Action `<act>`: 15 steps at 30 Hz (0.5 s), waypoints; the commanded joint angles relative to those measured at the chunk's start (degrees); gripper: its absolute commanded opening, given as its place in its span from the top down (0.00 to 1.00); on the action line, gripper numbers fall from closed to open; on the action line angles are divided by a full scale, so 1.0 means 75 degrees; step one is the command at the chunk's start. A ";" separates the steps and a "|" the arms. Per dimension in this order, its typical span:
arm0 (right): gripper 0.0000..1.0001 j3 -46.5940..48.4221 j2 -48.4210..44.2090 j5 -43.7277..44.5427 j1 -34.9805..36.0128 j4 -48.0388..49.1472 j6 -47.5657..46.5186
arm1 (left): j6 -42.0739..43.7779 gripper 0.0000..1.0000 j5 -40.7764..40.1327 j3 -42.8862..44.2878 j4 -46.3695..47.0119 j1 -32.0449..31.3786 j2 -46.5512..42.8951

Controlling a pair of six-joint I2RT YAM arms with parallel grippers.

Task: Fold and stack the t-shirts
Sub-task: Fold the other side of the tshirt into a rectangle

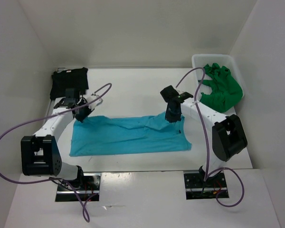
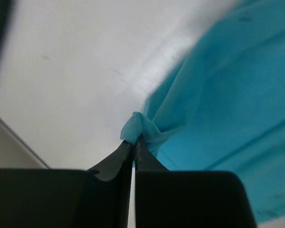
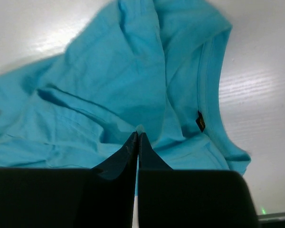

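Note:
The turquoise t-shirt (image 1: 128, 135) lies folded lengthwise across the middle of the table. My left gripper (image 1: 80, 117) is shut on its far left corner; the wrist view shows a pinch of turquoise cloth (image 2: 138, 126) between the tips of my left gripper (image 2: 134, 138). My right gripper (image 1: 171, 117) is shut on the shirt's far edge near the collar (image 3: 209, 90), the tips of the gripper (image 3: 137, 135) closed on a fold of the turquoise shirt (image 3: 114, 71). The black t-shirt (image 1: 69, 81) lies folded at the far left. The green t-shirt (image 1: 222, 88) is crumpled in the basket.
A white plastic basket (image 1: 198, 61) stands at the far right corner. White walls enclose the table on three sides. Purple cables loop from both arms.

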 commanded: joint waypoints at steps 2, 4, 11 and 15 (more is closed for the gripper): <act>1.00 -0.0421 -0.0331 -0.0450 0.0182 0.0391 0.0281 | 0.0128 0.92 -0.0085 -0.0888 -0.0887 -0.0055 -0.0391; 1.00 -0.0421 -0.0331 -0.0533 0.0183 0.0473 0.0281 | 0.0209 0.86 -0.0085 -0.0995 -0.0991 -0.0055 -0.0392; 1.00 -0.0631 -0.0425 -0.0463 0.0335 0.0402 0.0281 | 0.0748 0.41 -0.0694 -0.0832 -0.2208 0.0202 -0.0801; 1.00 -0.0701 -0.0495 -0.0462 0.0335 0.0402 0.0281 | 0.1111 0.22 -0.0567 -0.0515 -0.2855 0.0378 -0.1235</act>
